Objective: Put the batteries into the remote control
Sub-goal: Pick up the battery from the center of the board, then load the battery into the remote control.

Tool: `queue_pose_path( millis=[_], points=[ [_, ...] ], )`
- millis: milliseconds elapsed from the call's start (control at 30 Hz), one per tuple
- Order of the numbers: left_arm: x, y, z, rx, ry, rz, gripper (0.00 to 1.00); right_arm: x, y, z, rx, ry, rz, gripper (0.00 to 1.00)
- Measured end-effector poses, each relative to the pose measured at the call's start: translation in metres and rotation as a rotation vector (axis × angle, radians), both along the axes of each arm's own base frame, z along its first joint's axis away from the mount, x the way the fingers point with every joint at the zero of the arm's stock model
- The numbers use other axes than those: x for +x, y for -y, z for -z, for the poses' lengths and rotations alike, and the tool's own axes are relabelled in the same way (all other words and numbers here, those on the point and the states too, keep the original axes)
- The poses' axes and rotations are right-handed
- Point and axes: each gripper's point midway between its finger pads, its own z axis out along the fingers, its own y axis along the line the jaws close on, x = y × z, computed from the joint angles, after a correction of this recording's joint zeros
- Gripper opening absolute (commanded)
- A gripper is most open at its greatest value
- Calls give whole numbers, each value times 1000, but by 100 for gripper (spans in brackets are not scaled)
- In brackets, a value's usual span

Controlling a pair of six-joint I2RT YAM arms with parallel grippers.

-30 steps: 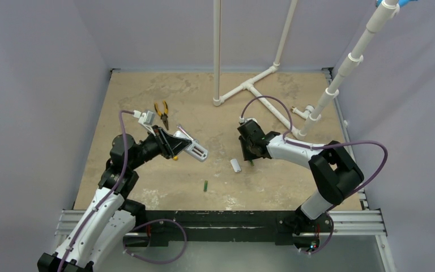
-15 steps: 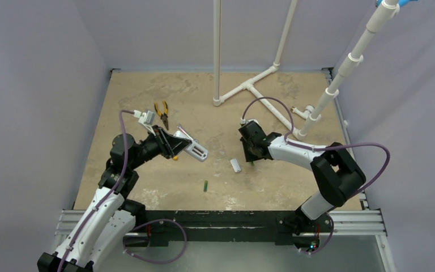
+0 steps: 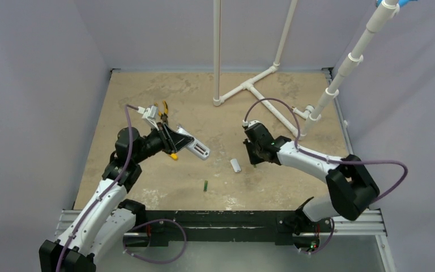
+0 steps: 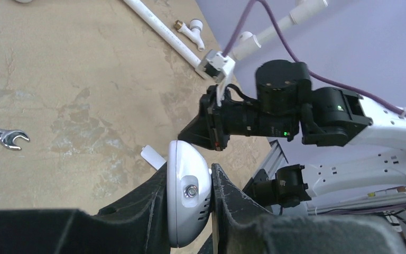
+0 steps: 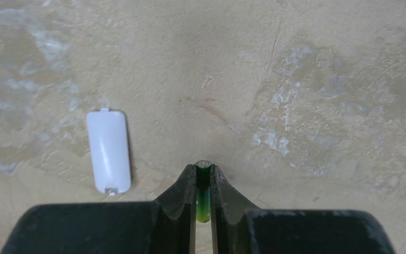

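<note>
Closest to the arm bases, a loose battery point(image 3: 205, 185) is lying on the sandy table point(image 3: 147, 187), well apart from both hands. A little further in and to its right, a small white cover point(image 3: 235, 165) is lying flat on its own.

Just beside that cover, the right hand point(image 5: 203, 177) is pointing down at the table with its fingers point(image 5: 180, 193) drawn narrow. They are pinching the second battery point(image 5: 203, 197) between them. That battery is sitting lengthwise in the gap, its silver end poking out at the fingertips. I cannot tell whether that end is touching the table.

Across from it, the left hand point(image 3: 177, 141) is holding the remote control point(image 3: 197, 149) up off the table. Its fingers point(image 4: 156, 193) are clamping the white body from both sides, and the free end is slanting toward the right arm.

Just beyond the left wrist, orange-handled pliers point(image 3: 162, 109) are lying on the table, partly hidden by the arm. From the left wrist's view, a silver wrench point(image 4: 2, 136) is resting flat on the sand.

At the far end, white pipes point(image 3: 249, 86) are standing and lying near the back wall.
</note>
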Motion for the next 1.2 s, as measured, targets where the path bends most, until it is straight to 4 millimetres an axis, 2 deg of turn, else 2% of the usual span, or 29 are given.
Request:
queue_pose_path(
  millis=[300,433,533,600,667,833,1067,1200],
  points=[
    [19,11,7,-64,-127,-2,0,-2,-21,-83,198,204,-171,0],
    [24,23,6,-116,-162,22,0,1,-42,-154,392,420,-255,0],
    [22,33,2,-150,-178,58,0,-4,-55,-207,539,584,-326,0],
    [18,39,-1,-168,-182,81,0,-10,-62,-235,619,668,-380,0],
    [14,44,-5,-180,-181,102,0,-15,-71,-250,673,704,-431,0],
    [5,54,-3,-195,-202,136,0,-28,-91,-253,751,696,-562,0],
    [4,61,12,-206,-275,142,0,-68,-121,-240,821,699,-807,0],
    [5,62,15,-210,-300,143,0,-73,-130,-241,829,713,-864,0]
  ],
)
